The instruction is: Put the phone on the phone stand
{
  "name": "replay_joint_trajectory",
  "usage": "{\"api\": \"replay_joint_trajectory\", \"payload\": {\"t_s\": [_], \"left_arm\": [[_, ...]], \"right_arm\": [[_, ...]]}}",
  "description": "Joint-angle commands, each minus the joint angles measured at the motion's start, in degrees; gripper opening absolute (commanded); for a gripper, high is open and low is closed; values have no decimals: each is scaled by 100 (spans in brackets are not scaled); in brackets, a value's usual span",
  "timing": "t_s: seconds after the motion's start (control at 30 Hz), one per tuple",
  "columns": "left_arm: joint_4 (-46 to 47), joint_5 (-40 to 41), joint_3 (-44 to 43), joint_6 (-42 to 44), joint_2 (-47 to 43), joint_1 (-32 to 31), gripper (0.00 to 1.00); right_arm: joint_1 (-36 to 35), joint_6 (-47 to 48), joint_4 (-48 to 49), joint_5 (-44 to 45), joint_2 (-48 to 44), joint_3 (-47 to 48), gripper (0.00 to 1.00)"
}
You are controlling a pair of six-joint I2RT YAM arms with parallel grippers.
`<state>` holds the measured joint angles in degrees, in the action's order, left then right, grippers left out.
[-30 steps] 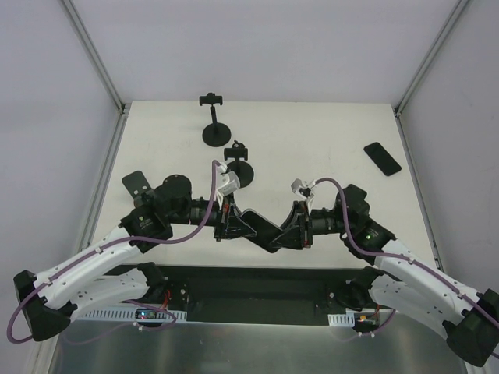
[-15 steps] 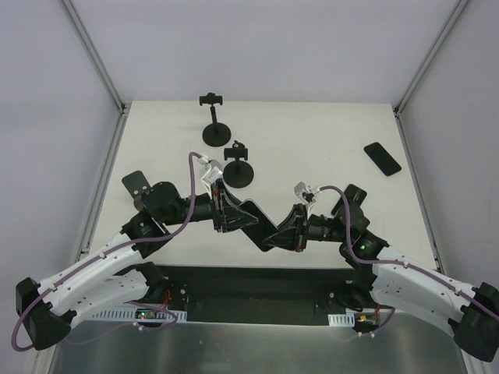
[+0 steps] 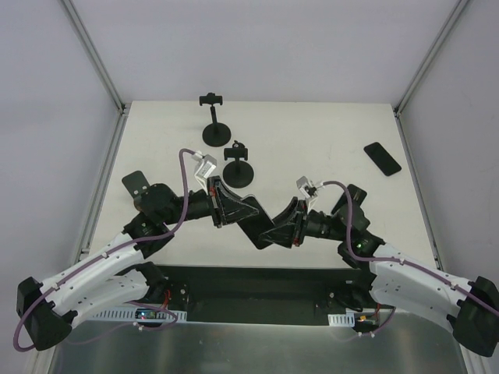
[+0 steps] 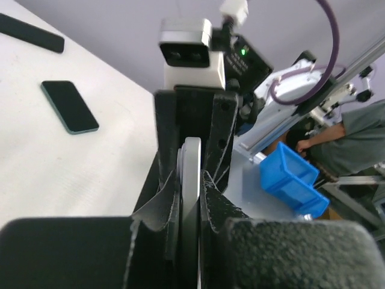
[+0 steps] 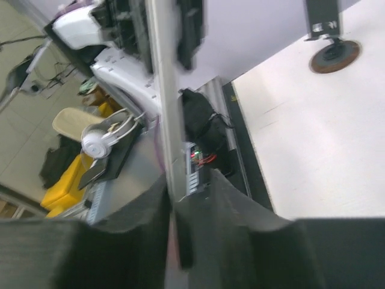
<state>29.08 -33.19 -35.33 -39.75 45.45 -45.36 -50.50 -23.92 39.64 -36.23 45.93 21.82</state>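
The phone point(image 3: 253, 220) hangs in the air just in front of the nearer phone stand point(image 3: 238, 165), toward the arm bases, held by the left gripper. The left gripper point(image 3: 234, 209) is clenched on its left end and the right gripper point(image 3: 279, 232) is opening around its right end. The phone slopes down from left to right.

In the left wrist view the phone point(image 4: 191, 180) shows edge-on, a pale strip squeezed between the dark fingers point(image 4: 163, 201), with the right gripper point(image 4: 192, 114) facing it from the other end. The right wrist view also shows the phone point(image 5: 161, 108) edge-on, rising from between its own fingers point(image 5: 135, 220) — the nearer phone stand point(image 5: 329, 37) sits on the table point(image 5: 301, 138) beyond.

A second later, the left wrist has swung out from in front of the stand's base to its left side. The phone has followed, shifting left and tilting more steeply. The right gripper has followed with a small move.

A far phone stand point(image 3: 212, 118) stands behind the nearer one, and a second phone point(image 3: 382, 158) lies flat well to its right.
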Motion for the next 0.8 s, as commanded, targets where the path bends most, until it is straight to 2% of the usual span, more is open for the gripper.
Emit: {"api": "replay_joint_trajectory", "payload": {"t_s": [0.0,0.03,0.07,0.1,0.13,0.17,0.2,0.23,0.37,0.47,0.5,0.53,0.63,0.77], "left_arm": [[-1276,352,-675,797,-168,-78,0],[-1839,749,-1077,1037,-273,-78,0],[-3028,1135,-1281,1248,-326,-78,0],[-3510,1531,-1466,1572,-370,-78,0],[-4037,2518,-1833,1688,-449,-78,0],[-4808,2998,-2002,1768,-476,-78,0],[-5198,3577,-2143,1882,-511,-78,0],[-5489,4461,-2397,1926,-537,-78,0],[-6405,6152,-2899,2251,-424,-78,0],[-6468,6631,-3269,2629,-186,-78,0],[-6442,6711,-3383,2839,-99,-69,0],[-6319,6746,-3593,2954,111,-69,0],[-5907,6677,-3909,3473,576,1,0],[-5546,5905,-4271,3790,1202,475,0]], "right_arm": [[84,246,-682,1020,153,559,51],[84,404,-1521,1334,118,690,70],[76,684,-1955,1564,100,996,77],[84,835,-2752,1810,100,1121,83],[76,958,-3090,2378,100,1270,92],[75,1160,-3355,2697,118,1472,96],[75,1197,-3723,3065,144,1570,100],[75,1223,-3831,3843,240,1640,97],[75,1566,-4218,4843,1012,2421,96],[75,1531,-4674,5529,2092,3598,96],[84,1487,-4954,5626,2400,3923,96],[76,1383,-5131,5801,3021,4709,97],[75,1058,-5834,6135,4129,6091,88],[75,1003,-6231,6242,4968,7139,80]]}}
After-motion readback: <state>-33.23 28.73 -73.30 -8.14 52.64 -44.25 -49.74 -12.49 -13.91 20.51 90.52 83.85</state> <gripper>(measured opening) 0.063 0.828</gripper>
